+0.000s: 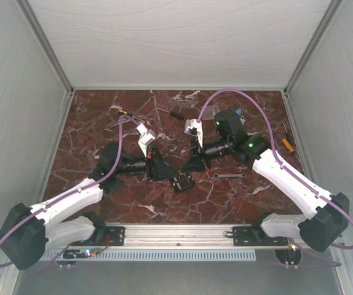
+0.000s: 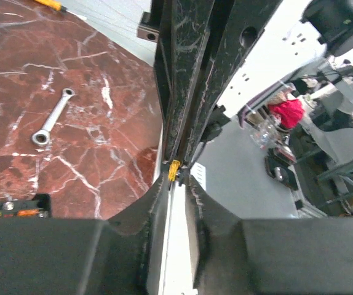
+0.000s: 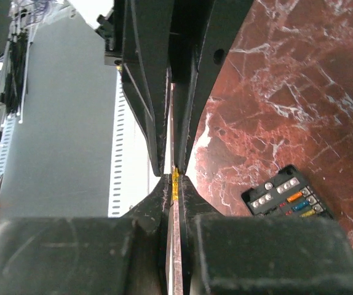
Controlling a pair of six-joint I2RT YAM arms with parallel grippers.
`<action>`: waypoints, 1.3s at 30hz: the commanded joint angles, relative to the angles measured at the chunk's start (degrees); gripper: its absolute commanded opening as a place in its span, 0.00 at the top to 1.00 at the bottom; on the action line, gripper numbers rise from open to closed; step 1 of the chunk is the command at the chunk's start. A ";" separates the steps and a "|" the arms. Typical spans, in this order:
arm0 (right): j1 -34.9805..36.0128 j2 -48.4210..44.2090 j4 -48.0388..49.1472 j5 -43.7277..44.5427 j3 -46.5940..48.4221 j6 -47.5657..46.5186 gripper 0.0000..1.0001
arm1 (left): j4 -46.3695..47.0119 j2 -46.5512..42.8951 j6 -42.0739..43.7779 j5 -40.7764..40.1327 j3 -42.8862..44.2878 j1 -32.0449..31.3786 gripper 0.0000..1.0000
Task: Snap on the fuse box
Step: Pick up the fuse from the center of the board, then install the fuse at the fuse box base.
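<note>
The fuse box [image 1: 182, 182] lies face up on the marble table [image 1: 133, 123], at 6 o'clock just beside where the two grippers meet tip to tip. Several coloured fuses already sit in it, so part of the task seems done. The right gripper [image 3: 175, 182] is clenched on a small yellow piece [image 2: 174, 169]. The left gripper [image 1: 170, 169] flanks the piece with a narrow slit between its fingers, and whether it grips cannot be told.

Workshop lab: walled test bench [image 1: 103, 123], wrench [image 1: 228, 175]

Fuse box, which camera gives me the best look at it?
The right wrist view: the fuse box lies close, its face and coloured fuses plain. The top view shows the box small and dark; the left wrist view catches only its corner at the frame edge.
</note>
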 commanded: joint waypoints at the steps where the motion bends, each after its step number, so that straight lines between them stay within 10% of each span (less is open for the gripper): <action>1: 0.93 -0.55 -2.98 9.45 1.55 0.70 1.00 | -1.01 -1.77 -0.24 -6.57 -0.33 0.17 0.78; 17: 7.16 7.91 -13.52 45.43 2.91 15.42 1.00 | -14.66 -0.14 -9.93 -24.28 -7.31 3.42 0.41; 39: 12.22 23.27 -6.68 54.42 4.10 28.55 1.00 | -5.90 25.11 -22.40 -20.62 -5.30 5.53 0.47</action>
